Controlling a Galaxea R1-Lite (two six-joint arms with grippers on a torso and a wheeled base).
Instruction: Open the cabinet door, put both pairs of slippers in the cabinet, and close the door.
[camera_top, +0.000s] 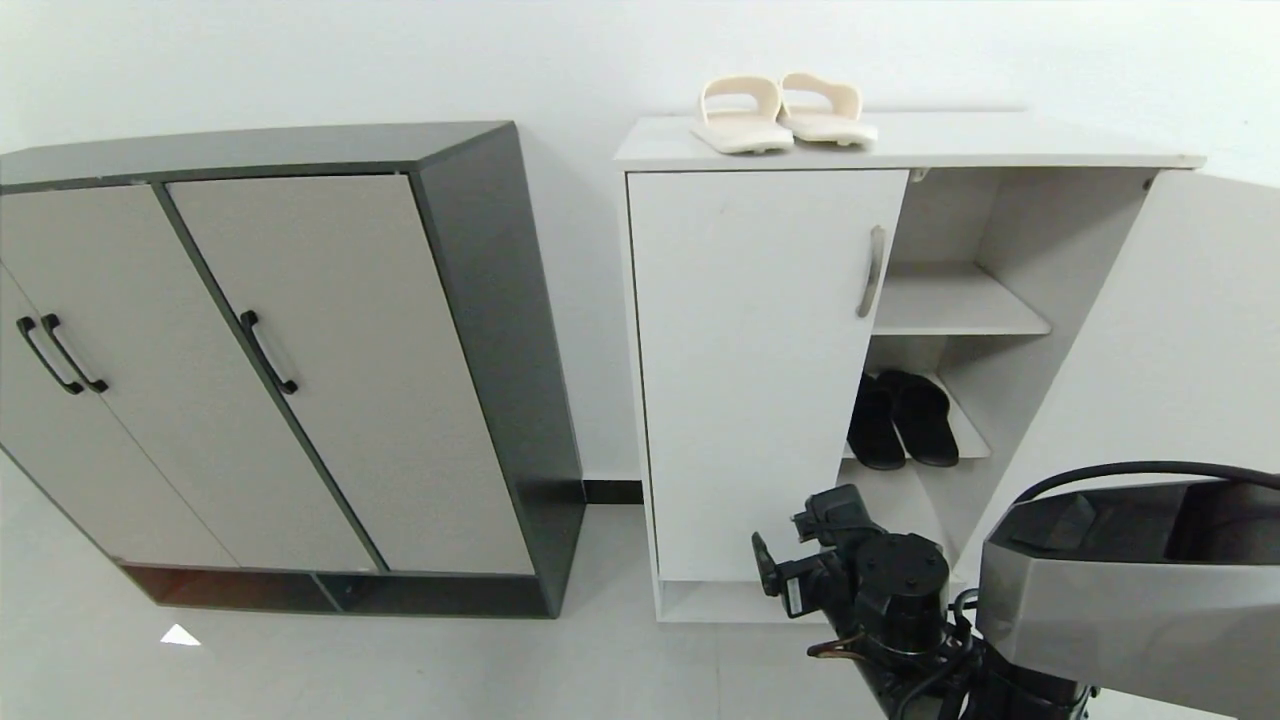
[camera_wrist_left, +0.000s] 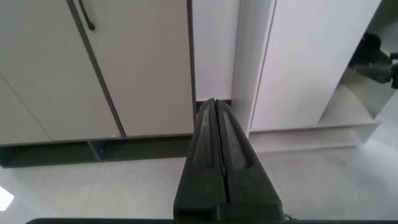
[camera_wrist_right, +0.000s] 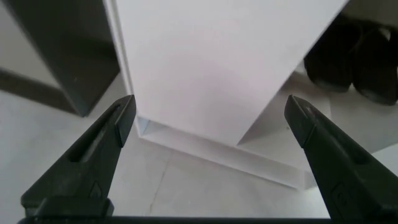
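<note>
One white door (camera_top: 750, 370) ahead, grey cabinet (camera_top: 290, 370) beside — left end effector (camera_wrist_left: 215, 109) together, right end effector (camera_wrist_right: 210, 106) apart.

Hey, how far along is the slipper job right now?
Done: the door stands open and the black slippers sit on a shelf inside. In hand: nothing; the right gripper is open and empty. Left: the beige slippers on the cabinet top must go in, then the door shut.

Plain white wall (camera_top: 300, 60) ahead of me, black baseboard (camera_top: 613, 491) at its foot, pale tiled floor (camera_top: 420, 670). On my left a dark grey cupboard (camera_top: 490, 330) against the wall, light doors (camera_top: 330, 400) shut, black bar handles (camera_top: 268, 352), open slot (camera_top: 240, 588) underneath.
</note>
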